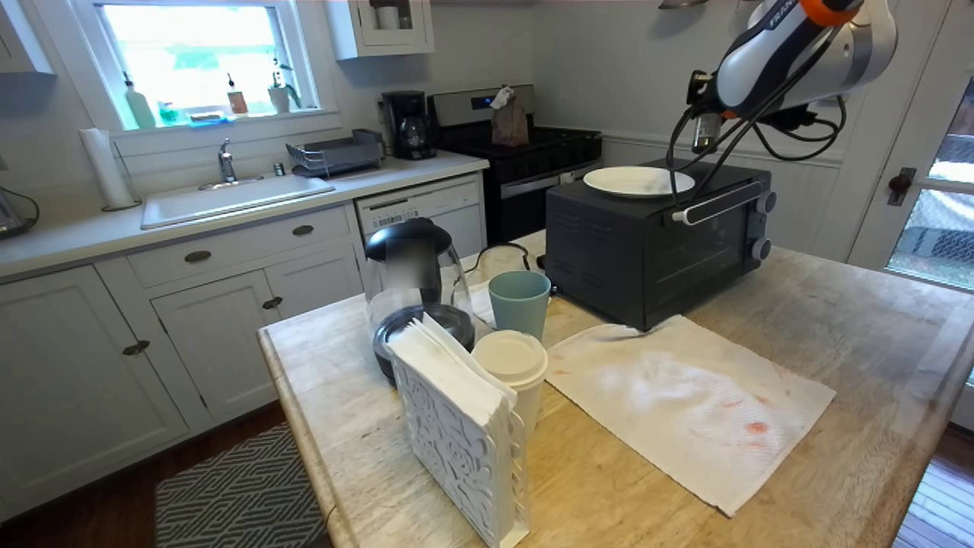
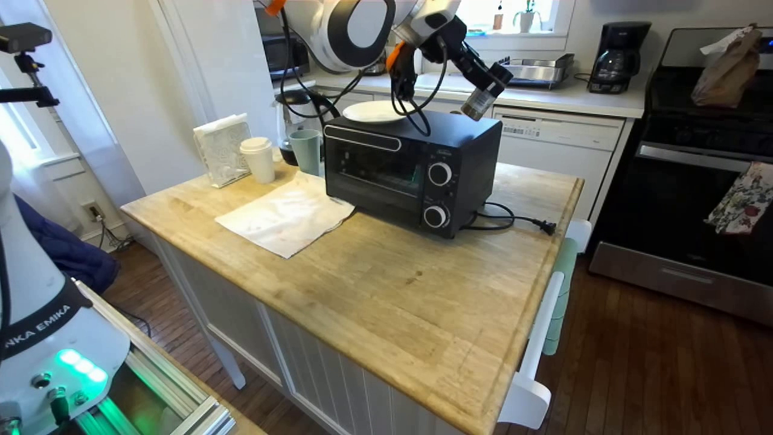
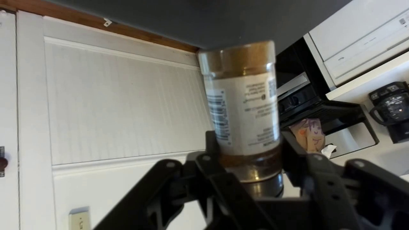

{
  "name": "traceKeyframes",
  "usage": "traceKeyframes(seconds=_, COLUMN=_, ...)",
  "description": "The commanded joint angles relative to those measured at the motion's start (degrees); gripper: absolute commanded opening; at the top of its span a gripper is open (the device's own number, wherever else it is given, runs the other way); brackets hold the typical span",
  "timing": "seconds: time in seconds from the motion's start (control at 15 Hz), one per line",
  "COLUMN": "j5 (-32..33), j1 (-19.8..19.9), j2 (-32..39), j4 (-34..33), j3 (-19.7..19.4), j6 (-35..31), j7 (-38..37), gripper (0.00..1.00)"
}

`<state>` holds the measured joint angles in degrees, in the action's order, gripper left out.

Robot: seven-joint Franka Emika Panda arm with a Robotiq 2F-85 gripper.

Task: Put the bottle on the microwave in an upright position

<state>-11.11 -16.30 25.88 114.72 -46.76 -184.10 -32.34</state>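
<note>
The microwave is a dark box on the wooden island, seen in both exterior views (image 1: 597, 251) (image 2: 371, 175). Its dark surface (image 3: 204, 20) also fills the top of the wrist view. The bottle (image 3: 243, 108) is a small clear jar with a white label, brown contents and a dark cap. My gripper (image 3: 250, 142) is shut on it near the cap end, base pointing away from the palm. In both exterior views the bottle (image 1: 706, 133) (image 2: 478, 104) is base down near the microwave's top. It looks tilted in an exterior view. Contact with the top cannot be told.
A white plate (image 1: 620, 186) sits on the microwave's top, near the hanging arm cables. A glass kettle (image 1: 456, 304), a green cup (image 1: 520, 301), a lidded paper cup (image 1: 514, 361) and a napkin holder (image 1: 456, 434) stand beside it. A paper towel (image 1: 685, 411) lies in front.
</note>
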Motion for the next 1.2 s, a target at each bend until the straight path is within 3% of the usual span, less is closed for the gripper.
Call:
traceKeyframes(seconds=0.0, j5=-1.38, j1=-4.6, j2=1.52, j4=2.13, j3=-3.94, j6=-2.49, j7=-2.24, gripper=0.25)
traceKeyframes(seconds=0.6, j5=-2.67, j1=-12.87, j2=6.49, j4=4.56, j3=-11.37, j6=-7.38, j7=-5.02, gripper=0.25)
traceKeyframes(seconds=1.13, j5=-5.58, j1=-17.11, j2=12.75, j4=4.27, j3=-15.68, j6=-8.06, j7=-6.73, gripper=0.25)
